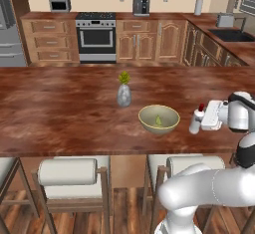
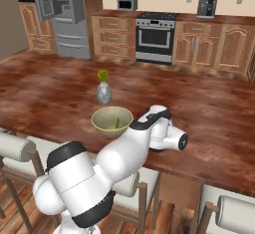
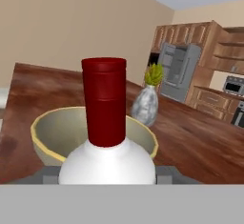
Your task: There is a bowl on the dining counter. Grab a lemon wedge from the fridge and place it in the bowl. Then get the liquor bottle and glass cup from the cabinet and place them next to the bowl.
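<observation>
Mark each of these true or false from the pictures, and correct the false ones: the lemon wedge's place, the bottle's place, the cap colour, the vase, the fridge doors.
1. The lemon wedge lies in the bowl. True.
2. The liquor bottle is on the far side of the dining counter from the bowl. False: it is right beside the bowl, at the gripper.
3. The bottle's cap is blue. False: it is red.
4. A small grey vase with a green sprig stands behind the bowl. True.
5. The fridge has all doors shut. False: an upper door stands open.
</observation>
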